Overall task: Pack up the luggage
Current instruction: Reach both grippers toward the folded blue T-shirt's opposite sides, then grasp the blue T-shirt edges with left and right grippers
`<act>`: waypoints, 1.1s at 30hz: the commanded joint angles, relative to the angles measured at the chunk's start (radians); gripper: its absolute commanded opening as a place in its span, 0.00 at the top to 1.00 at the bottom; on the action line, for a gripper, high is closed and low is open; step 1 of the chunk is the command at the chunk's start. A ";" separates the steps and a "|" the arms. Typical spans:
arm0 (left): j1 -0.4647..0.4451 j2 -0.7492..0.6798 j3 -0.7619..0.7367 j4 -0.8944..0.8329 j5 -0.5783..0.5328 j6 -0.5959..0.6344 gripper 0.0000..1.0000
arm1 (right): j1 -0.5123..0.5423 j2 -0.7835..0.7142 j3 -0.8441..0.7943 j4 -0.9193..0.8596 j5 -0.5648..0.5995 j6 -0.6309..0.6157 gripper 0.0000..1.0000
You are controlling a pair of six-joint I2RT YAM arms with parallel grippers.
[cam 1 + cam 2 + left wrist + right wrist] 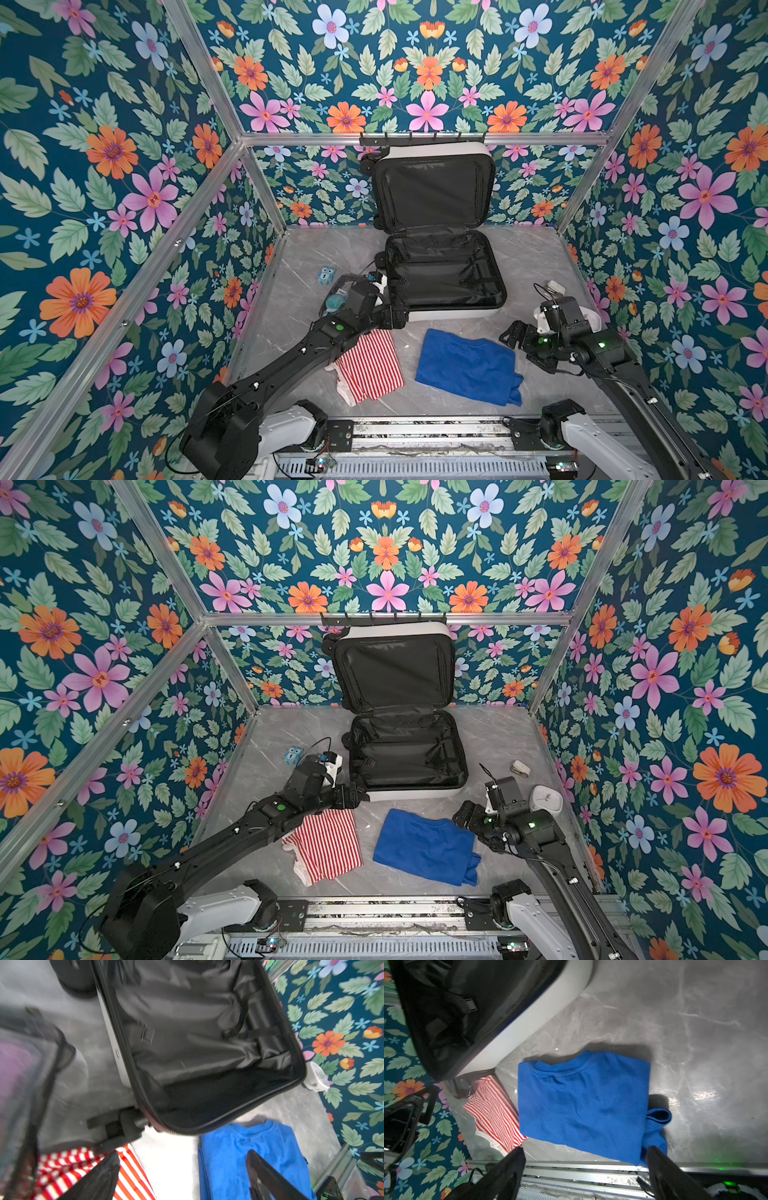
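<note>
The luggage, a small white suitcase with black lining, lies open at the back middle of the table in both top views. Its lid leans on the back wall, and its inside holds only loose straps. My left gripper hovers open at the luggage's near left corner, holding nothing. My right gripper stands open and empty at the right edge of a folded blue shirt.
A red-and-white striped cloth lies left of the blue shirt, partly under my left arm. A clear toiletry pouch and a small blue owl toy sit left of the luggage. At the right wall are a white clock and a small white object.
</note>
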 commanded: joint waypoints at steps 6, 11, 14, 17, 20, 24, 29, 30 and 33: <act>-0.107 0.111 -0.051 0.153 0.092 -0.104 0.08 | 0.004 -0.057 -0.143 -0.035 -0.016 0.073 0.04; -0.169 0.169 -0.086 0.200 0.146 -0.140 0.08 | 0.004 -0.068 -0.216 -0.012 -0.028 0.095 0.03; -0.199 0.185 -0.102 0.206 0.160 -0.148 0.09 | 0.004 -0.076 -0.243 -0.008 -0.031 0.105 0.02; -0.217 0.199 -0.112 0.209 0.180 -0.150 0.09 | 0.003 -0.083 -0.262 -0.010 -0.035 0.107 0.01; -0.232 0.221 -0.113 0.217 0.208 -0.150 0.10 | 0.004 -0.082 -0.281 -0.005 -0.039 0.111 0.01; -0.249 0.249 -0.116 0.222 0.223 -0.151 0.11 | 0.004 -0.072 -0.309 0.035 -0.053 0.121 0.01; -0.254 0.280 -0.133 0.249 0.242 -0.161 0.13 | 0.003 -0.047 -0.338 0.089 -0.068 0.137 0.03; -0.254 0.286 -0.135 0.254 0.246 -0.161 0.13 | 0.002 -0.045 -0.341 0.095 -0.068 0.137 0.04; -0.256 0.302 -0.145 0.274 0.264 -0.168 0.13 | 0.003 -0.030 -0.356 0.122 -0.075 0.143 0.05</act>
